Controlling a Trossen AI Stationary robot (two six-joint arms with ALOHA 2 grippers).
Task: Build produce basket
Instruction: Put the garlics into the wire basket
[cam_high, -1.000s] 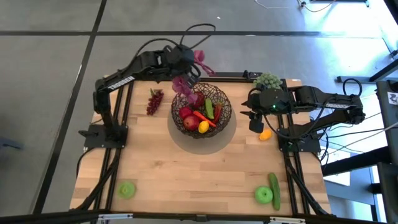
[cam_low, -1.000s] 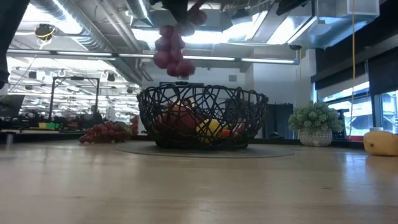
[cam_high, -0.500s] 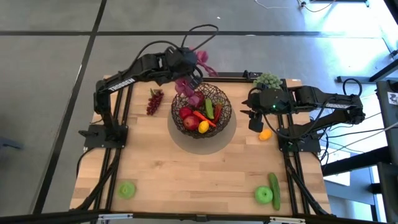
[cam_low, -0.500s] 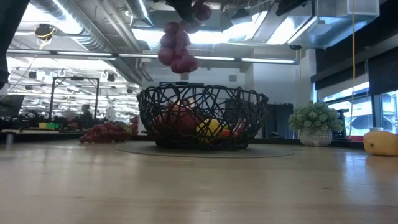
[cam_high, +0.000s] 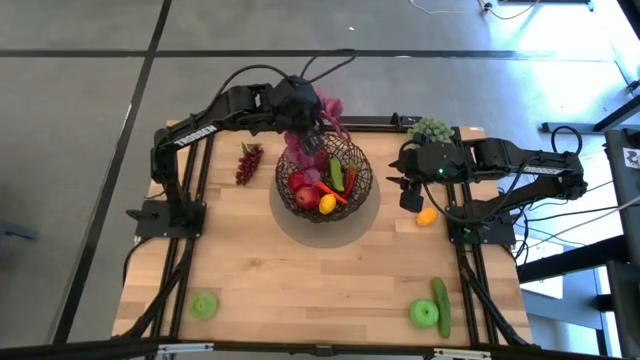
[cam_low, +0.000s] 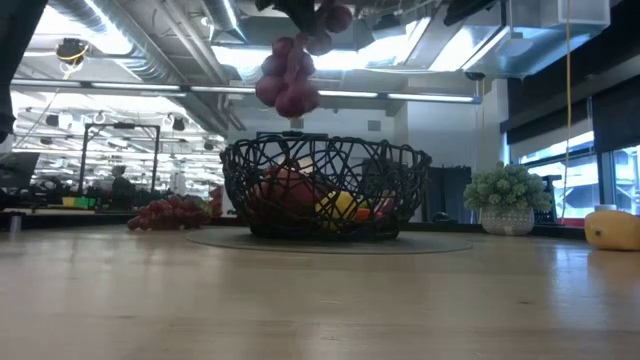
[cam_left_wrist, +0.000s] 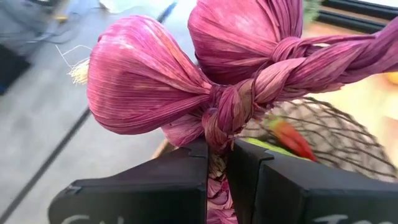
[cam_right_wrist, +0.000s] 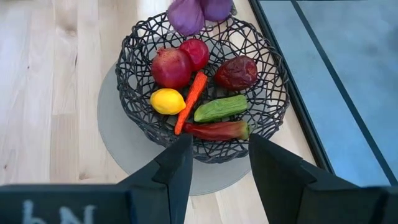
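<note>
A string of purple bulbs (cam_low: 288, 80), tied together by a braided husk, hangs over the far side of the dark wire basket (cam_high: 282, 185). My left gripper (cam_left_wrist: 217, 149) is shut on it, above the basket's far rim (cam_high: 308, 120). In the basket lie red fruits (cam_right_wrist: 171, 67), a lemon (cam_right_wrist: 167, 101), a carrot (cam_right_wrist: 189, 99), a green cucumber (cam_right_wrist: 221, 107) and a red chilli (cam_right_wrist: 214, 130). My right gripper (cam_right_wrist: 217, 155) stands open at the table's right side (cam_high: 408, 190), with nothing between its fingers. My left gripper pinches the braided husk (cam_left_wrist: 219, 127) between its two fingers, just below a knot where two bulbs branch off. The fingers slant downward from the table's far left. The string is lifted clear and hangs above the basket (cam_low: 290, 100), touching nothing below.
The basket stands on a round grey mat (cam_high: 300, 232). A red grape bunch (cam_high: 248, 163) lies to its left. A pale green cluster (cam_high: 432, 128) sits at the far right and an orange-yellow fruit (cam_high: 426, 215) below my right gripper. Green apples (cam_high: 205, 304) (cam_high: 423, 313) and a cucumber (cam_high: 441, 300) lie near the front.
My left gripper has shifted a little toward the table's right over the basket's far rim and its wrist has rolled. The string of bulbs has swung with it and hangs at about the same height, still clear of the basket.
</note>
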